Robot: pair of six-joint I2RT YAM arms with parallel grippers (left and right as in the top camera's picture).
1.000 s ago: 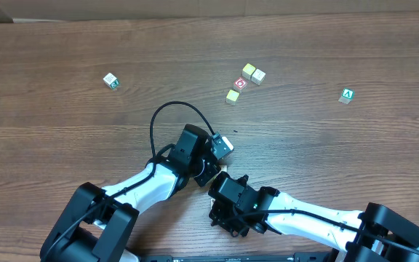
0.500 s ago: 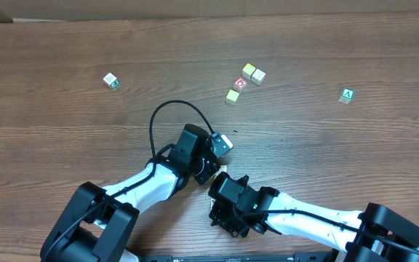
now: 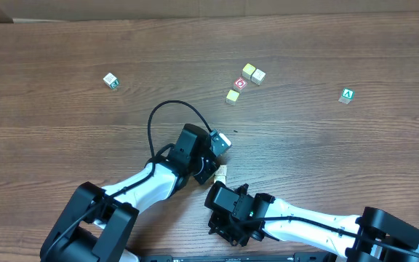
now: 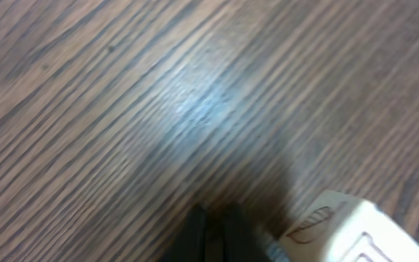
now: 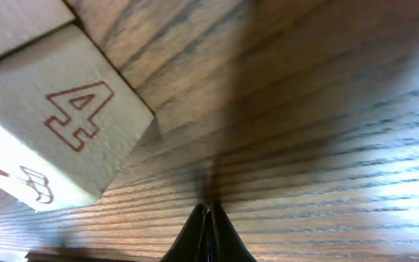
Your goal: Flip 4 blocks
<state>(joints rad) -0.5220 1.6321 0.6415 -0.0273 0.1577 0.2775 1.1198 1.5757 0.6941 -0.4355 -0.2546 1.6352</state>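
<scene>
Three pale blocks lie at the back middle: two touching [image 3: 249, 70] [image 3: 258, 76] and one [image 3: 233, 95] nearer. A row of blocks lies between my two grippers. In the left wrist view one of these blocks sits just right of my left gripper [image 4: 213, 222], whose fingers are shut and empty on the wood. In the right wrist view one block [image 5: 64, 124] shows a red "4" on one face, up and left of my right gripper [image 5: 209, 212], also shut and empty. From overhead, the left gripper [image 3: 208, 164] and right gripper [image 3: 220, 191] flank the row closely.
A cube with a red-and-white ring face [image 3: 241, 84] sits among the three back blocks. Green-marked cubes lie at the far left [image 3: 110, 81] and far right [image 3: 347, 95]. The left arm's black cable [image 3: 167, 109] loops over the table.
My right arm has drawn back toward the front edge, uncovering the pale blocks between the grippers. The left arm has barely moved.
</scene>
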